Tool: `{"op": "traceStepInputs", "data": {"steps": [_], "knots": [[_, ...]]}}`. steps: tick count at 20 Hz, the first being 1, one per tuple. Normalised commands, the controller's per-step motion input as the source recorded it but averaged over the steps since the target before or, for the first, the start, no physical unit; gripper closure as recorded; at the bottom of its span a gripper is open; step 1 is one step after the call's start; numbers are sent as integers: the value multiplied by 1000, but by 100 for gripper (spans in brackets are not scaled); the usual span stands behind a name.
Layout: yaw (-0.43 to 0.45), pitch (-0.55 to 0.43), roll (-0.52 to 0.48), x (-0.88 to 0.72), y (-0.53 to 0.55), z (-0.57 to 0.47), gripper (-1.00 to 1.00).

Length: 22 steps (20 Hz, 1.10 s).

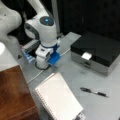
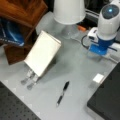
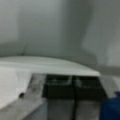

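Gripper (image 2: pixel 31 77) at right, away from tilted white notepad (image 2: pixel 42 53); black pen (image 2: pixel 62 93) lying apart, lower middle.

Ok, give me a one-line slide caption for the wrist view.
Wrist view: tool near the white robot base, above the grey table.

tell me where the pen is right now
The pen lies flat on the grey table in both front views, between the white notepad and the black box, touching neither.
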Motion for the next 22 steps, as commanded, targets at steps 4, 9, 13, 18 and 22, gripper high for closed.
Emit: {"op": "traceStepInputs", "data": {"steps": [4, 9, 13, 18, 22], "knots": [[-51, -659, 278, -1000, -227, -551, 100], [-90, -620, 213, -1000, -173, -525, 100], [-134, -581, 123, -1000, -78, -429, 100], [-201, -522, 38, -1000, 73, -284, 100], [-250, -460, -24, -1000, 169, -108, 100]]}}
